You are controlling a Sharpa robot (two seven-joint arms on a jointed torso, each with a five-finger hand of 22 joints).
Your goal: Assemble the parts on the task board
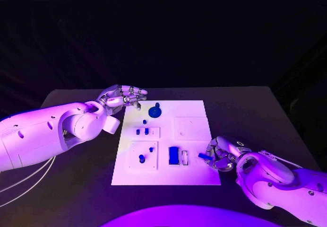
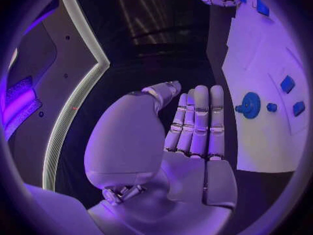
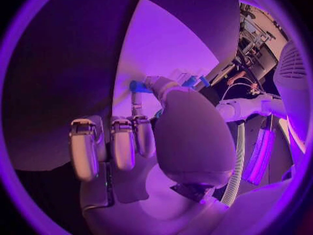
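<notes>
White task board (image 1: 194, 175) at mid-table on black table (image 1: 259, 109), seen from the head camera. Blue parts on it: round gear-like part (image 1: 155, 112) near far left corner, small pegs (image 1: 141, 132) in a recessed panel below it, two small pieces (image 1: 144, 155) in the lower left panel, upright blue block (image 1: 174, 155) near the near edge. Left hand (image 1: 123, 98) just off the board's far left corner, fingers loosely curled, nothing in them, close to the gear-like part but apart from it. Right hand (image 1: 221, 153) at the board's right edge, near side, pinching a small blue part (image 1: 203, 156) between fingertips, over the board's margin.

Left wrist view: left hand (image 2: 189, 141) flat, fingers straight and pressed side by side, thumb alongside, palm bare. Task board (image 2: 261, 136) beside the fingers; gear-like part (image 2: 249, 105) on it, near the fingertips, not touching. Smaller blue pieces (image 2: 287, 83) farther along the board.

Right wrist view: right hand (image 3: 163, 136) curled, thumb and a finger closed on the small blue part (image 3: 138, 86) well above the white board (image 3: 163, 42).
</notes>
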